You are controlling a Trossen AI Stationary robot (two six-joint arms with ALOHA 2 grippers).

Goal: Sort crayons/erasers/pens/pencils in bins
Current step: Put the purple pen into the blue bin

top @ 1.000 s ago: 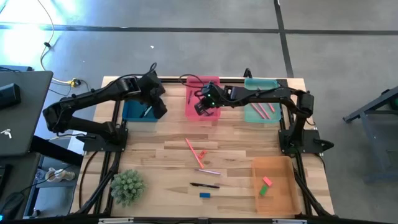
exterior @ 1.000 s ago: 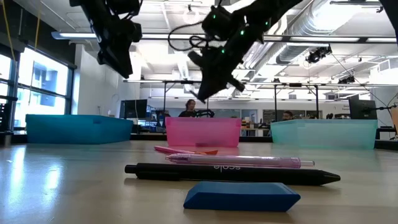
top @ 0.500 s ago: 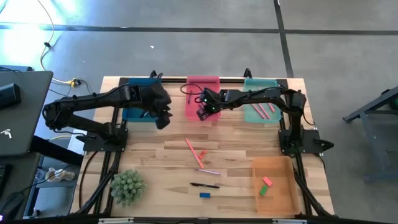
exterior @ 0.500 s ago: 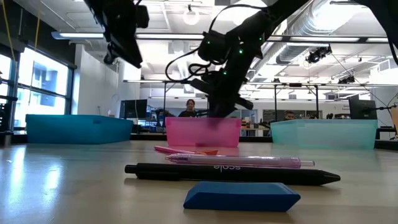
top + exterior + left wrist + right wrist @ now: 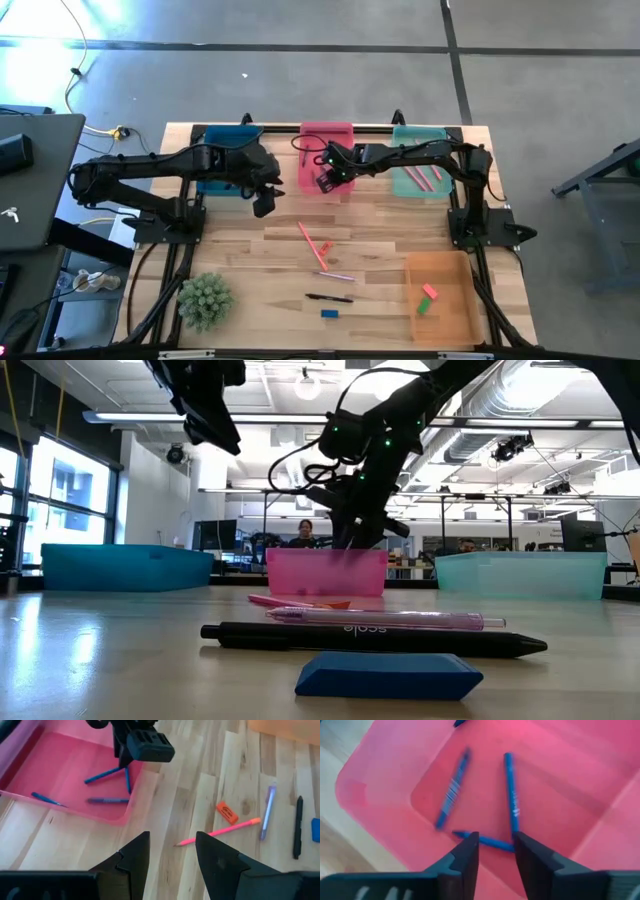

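The pink bin [image 5: 326, 150] sits at the middle of the table's far edge, and the right wrist view shows 3 blue sticks [image 5: 512, 792] lying loose on its floor, 2 long ones angled toward each other and a third short one crossing just beyond the fingertips. The right gripper [image 5: 325, 180] hangs low over the near end of this bin, its fingers [image 5: 468, 851] spread apart with nothing between them. The dark blue bin [image 5: 226, 170] stands toward the far left corner, the teal-green bin [image 5: 420, 170] toward the far right, and the translucent orange bin [image 5: 440, 298] at the near right corner holds a pink eraser [image 5: 429, 292] and a green eraser [image 5: 423, 306]. Mid-table lie a salmon-pink stick [image 5: 308, 240], an orange eraser [image 5: 324, 248], a purplish pen [image 5: 336, 276], a black pen [image 5: 329, 298] and, nearest the front edge, a blue eraser [image 5: 329, 313]. The left gripper [image 5: 264, 201] hovers above bare wood just in front of the dark blue bin, jaws apart and empty. A green spiky plant [image 5: 205, 299] stands at the near left.
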